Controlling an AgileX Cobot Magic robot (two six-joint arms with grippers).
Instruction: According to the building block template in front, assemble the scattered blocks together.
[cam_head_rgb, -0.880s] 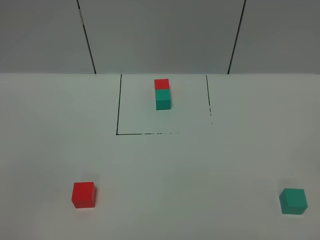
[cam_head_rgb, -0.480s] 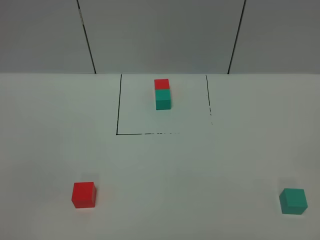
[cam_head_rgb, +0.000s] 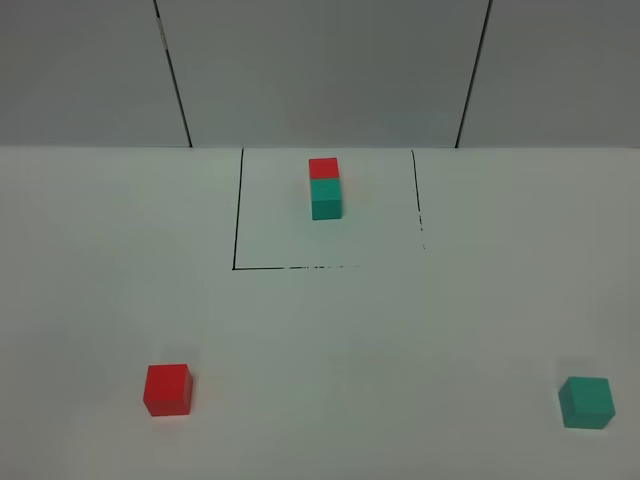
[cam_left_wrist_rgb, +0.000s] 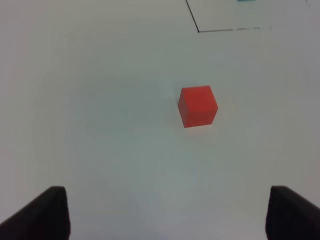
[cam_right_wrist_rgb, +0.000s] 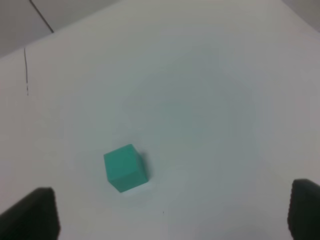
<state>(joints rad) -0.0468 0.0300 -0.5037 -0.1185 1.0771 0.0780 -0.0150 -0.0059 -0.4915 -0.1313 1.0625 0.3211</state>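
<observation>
Scattered blocks (cam_head_rgb: 167, 389) sit well apart at the near side of a white tabletop (cam_head_rgb: 320, 330): a small bright red cube (cam_left_wrist_rgb: 198, 106) on the left, a small teal-green cube (cam_right_wrist_rgb: 125, 168) on the right. Short of each, the left gripper (cam_left_wrist_rgb: 170, 220) and right gripper (cam_right_wrist_rgb: 170, 215) hang with black jaws spread wide, holding nothing. Farther back, inside a thin black square outline (cam_head_rgb: 236, 215), stands the building block template (cam_head_rgb: 325, 188), teal in front touching red behind. Grey wall panels (cam_head_rgb: 320, 70) rise beyond.
</observation>
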